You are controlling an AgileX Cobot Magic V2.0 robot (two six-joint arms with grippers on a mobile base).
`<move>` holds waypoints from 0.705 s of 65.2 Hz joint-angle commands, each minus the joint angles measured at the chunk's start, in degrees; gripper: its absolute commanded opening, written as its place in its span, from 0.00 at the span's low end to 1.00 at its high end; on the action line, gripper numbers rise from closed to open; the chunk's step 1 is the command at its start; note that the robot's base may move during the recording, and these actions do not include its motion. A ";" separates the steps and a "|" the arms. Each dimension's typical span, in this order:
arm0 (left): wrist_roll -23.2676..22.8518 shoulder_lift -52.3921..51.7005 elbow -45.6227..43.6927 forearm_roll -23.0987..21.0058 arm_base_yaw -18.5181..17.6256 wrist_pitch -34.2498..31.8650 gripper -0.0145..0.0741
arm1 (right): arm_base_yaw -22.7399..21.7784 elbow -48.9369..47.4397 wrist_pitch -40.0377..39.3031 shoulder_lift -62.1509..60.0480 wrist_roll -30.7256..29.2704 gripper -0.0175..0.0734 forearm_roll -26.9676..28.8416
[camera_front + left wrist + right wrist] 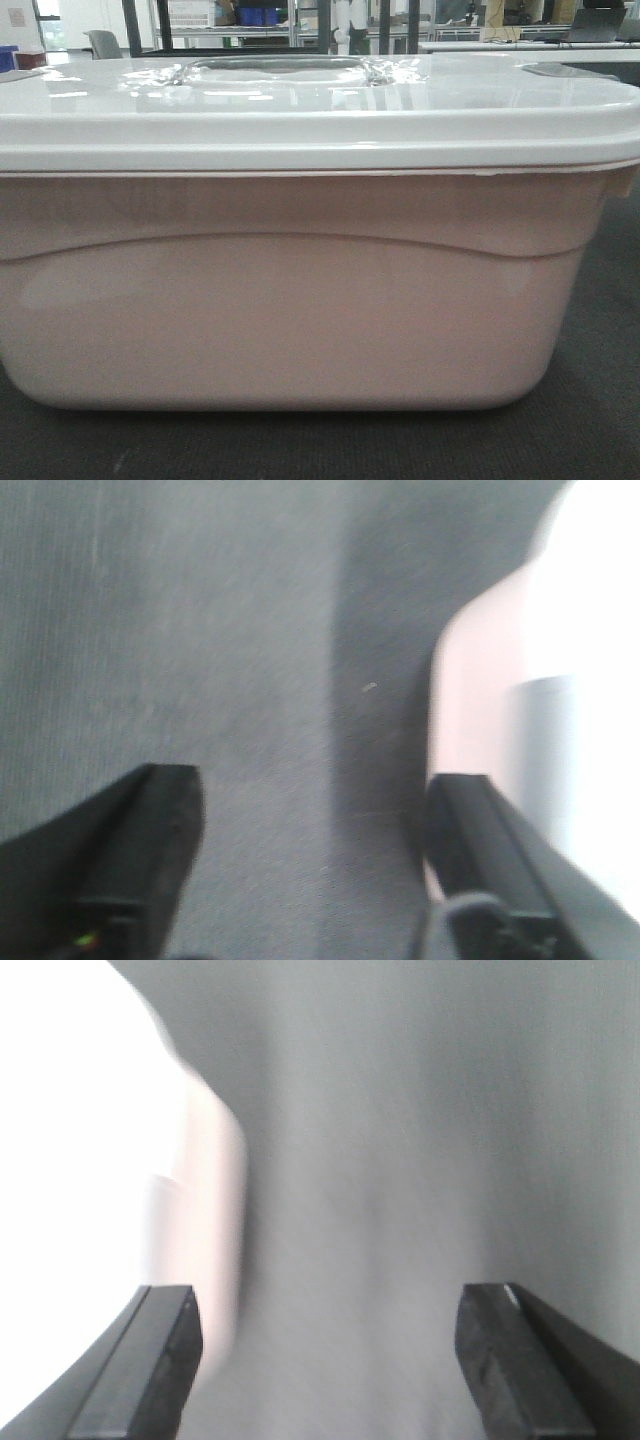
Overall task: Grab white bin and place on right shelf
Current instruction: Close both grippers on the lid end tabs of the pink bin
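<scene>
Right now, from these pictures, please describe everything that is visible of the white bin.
The white bin is a large tub of translucent pinkish-white plastic, with rounded lower corners and a curved ridge across its side. A glossy white lid with a recessed centre sits on it. It stands upright on dark grey carpet. The left gripper and the right gripper are beside it, one at each end, jaws open. Whether they touch it is unclear.
</scene>
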 commanded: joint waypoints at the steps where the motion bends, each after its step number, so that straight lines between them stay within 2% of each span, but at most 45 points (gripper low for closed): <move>1: 0.39 -1.16 -5.27 -2.83 -0.14 -1.23 0.52 | -0.28 -6.43 -0.02 0.63 -2.46 0.87 3.43; 8: 1.62 0.29 -8.48 -7.35 1.37 1.24 0.52 | -0.28 -10.88 3.12 4.34 -4.42 0.87 4.05; 12: 5.05 1.63 -8.94 -11.35 3.28 3.19 0.52 | -0.28 -11.67 5.16 6.81 -4.98 0.87 6.21; 17: 9.79 3.48 -8.94 -17.17 5.77 5.26 0.52 | -0.28 -11.67 6.37 9.14 -7.34 0.87 10.19; 26: 14.85 5.85 -8.82 -25.34 10.00 5.91 0.52 | -0.73 -11.62 7.28 12.19 -11.11 0.87 19.17; 30: 18.19 6.77 -8.28 -29.63 12.00 6.68 0.52 | -2.46 -11.47 8.10 13.02 -12.93 0.87 23.46; 37: 22.68 7.69 -6.72 -35.09 13.94 8.77 0.52 | -7.05 -9.97 8.56 13.82 -14.82 0.87 27.24; 38: 24.67 8.10 -5.44 -38.10 14.22 9.27 0.52 | -9.69 -8.33 8.61 13.82 -15.94 0.87 28.96; 46: 30.98 8.43 -1.14 -46.12 14.27 10.20 0.52 | -12.61 -1.27 8.68 12.82 -21.42 0.87 36.71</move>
